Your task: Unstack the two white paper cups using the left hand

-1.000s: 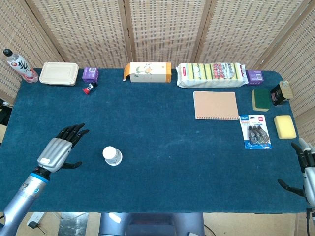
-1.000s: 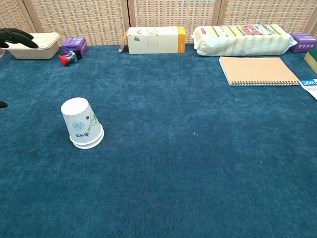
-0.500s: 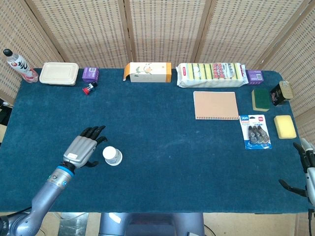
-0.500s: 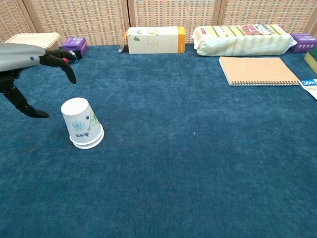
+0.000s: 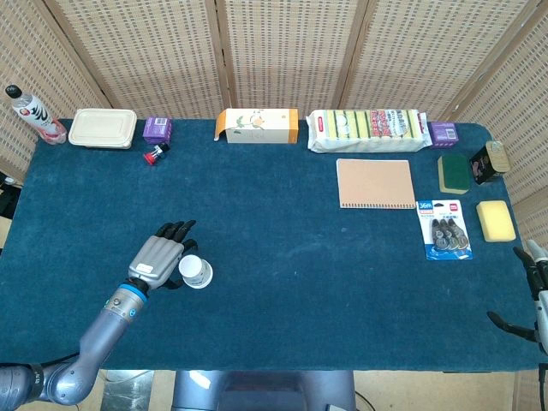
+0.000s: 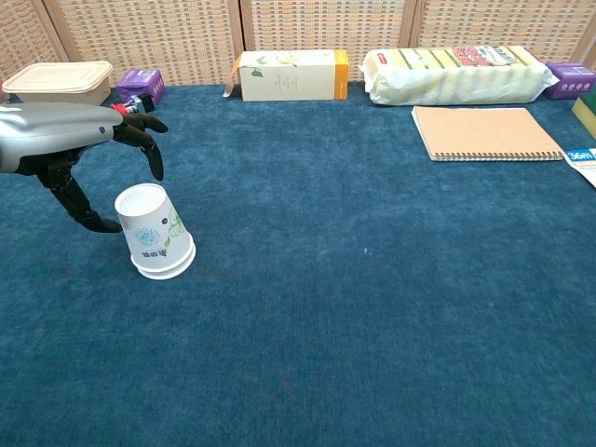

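The two white paper cups (image 5: 195,272) (image 6: 155,232) stand upside down, one nested in the other, on the blue table's front left; a blue flower print shows on the side. My left hand (image 5: 162,255) (image 6: 74,146) hovers just left of the stack with its fingers spread behind the cup and its thumb low beside the wall; it holds nothing. My right hand (image 5: 533,291) hovers at the table's front right edge, fingers apart and empty, seen only in the head view.
Along the back edge stand a bottle (image 5: 31,114), a beige lunch box (image 5: 103,128), a purple box (image 5: 157,128), a small red item (image 5: 155,155), an orange carton (image 5: 257,125) and a sponge pack (image 5: 368,130). A notebook (image 5: 375,183) and sponges (image 5: 496,220) lie right.
My left hand has moved right across the table from well left of the cups until its fingers reach behind the stack. The cups and right hand have stayed put.
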`<state>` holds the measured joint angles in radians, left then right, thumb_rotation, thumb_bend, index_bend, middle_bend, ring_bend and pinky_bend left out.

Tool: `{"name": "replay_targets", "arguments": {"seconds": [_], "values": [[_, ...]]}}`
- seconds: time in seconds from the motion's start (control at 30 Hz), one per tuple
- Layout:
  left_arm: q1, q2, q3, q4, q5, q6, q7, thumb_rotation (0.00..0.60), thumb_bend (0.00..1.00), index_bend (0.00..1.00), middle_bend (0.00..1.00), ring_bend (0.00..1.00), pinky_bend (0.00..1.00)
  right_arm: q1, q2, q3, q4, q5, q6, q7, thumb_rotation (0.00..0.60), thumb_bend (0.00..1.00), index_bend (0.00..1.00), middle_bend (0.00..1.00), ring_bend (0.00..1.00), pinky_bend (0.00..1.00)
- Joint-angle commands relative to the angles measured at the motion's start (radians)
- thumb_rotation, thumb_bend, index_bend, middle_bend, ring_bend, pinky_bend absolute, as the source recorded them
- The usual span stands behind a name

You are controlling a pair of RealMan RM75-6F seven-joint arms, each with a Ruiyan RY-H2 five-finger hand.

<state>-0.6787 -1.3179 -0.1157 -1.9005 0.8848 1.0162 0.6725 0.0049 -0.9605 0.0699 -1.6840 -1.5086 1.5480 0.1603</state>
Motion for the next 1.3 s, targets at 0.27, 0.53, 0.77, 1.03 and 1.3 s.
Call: {"name": "replay_targets", "arguments": {"seconds": [0.27,0.53,0.77,1.03,1.3], "values": [[-0.024,-0.013,0.013,0.003,-0.017,0.029,0.002,0.600,0.21,0.39,0.00,0.00,0.06,0.001,0.002,0.000,0.001,-0.001,-0.003,0.006,0.600,0.08,0.06,0.00,0.00,0.00],[-0.027,0.000,0.023,-0.022,-0.004,0.057,-0.008,0.600,0.23,0.42,0.00,0.00,0.06,0.000,0.004,-0.001,0.000,-0.001,-0.003,0.011,0.600,0.08,0.06,0.00,0.00,0.00],[-0.008,0.068,0.017,-0.100,0.047,0.099,-0.052,0.600,0.23,0.42,0.00,0.00,0.06,0.000,0.004,-0.002,-0.002,-0.005,-0.004,0.010,0.600,0.08,0.06,0.00,0.00,0.00],[0.034,0.221,0.003,-0.226,0.156,0.115,-0.178,0.600,0.22,0.42,0.00,0.00,0.07,0.002,0.001,-0.006,-0.005,-0.005,-0.010,-0.005,0.600,0.08,0.06,0.00,0.00,0.00],[0.090,0.355,0.000,-0.256,0.242,0.131,-0.313,0.600,0.22,0.42,0.00,0.00,0.07,0.008,-0.006,-0.020,-0.017,-0.026,-0.024,-0.033,0.600,0.08,0.06,0.00,0.00,0.00]]}}
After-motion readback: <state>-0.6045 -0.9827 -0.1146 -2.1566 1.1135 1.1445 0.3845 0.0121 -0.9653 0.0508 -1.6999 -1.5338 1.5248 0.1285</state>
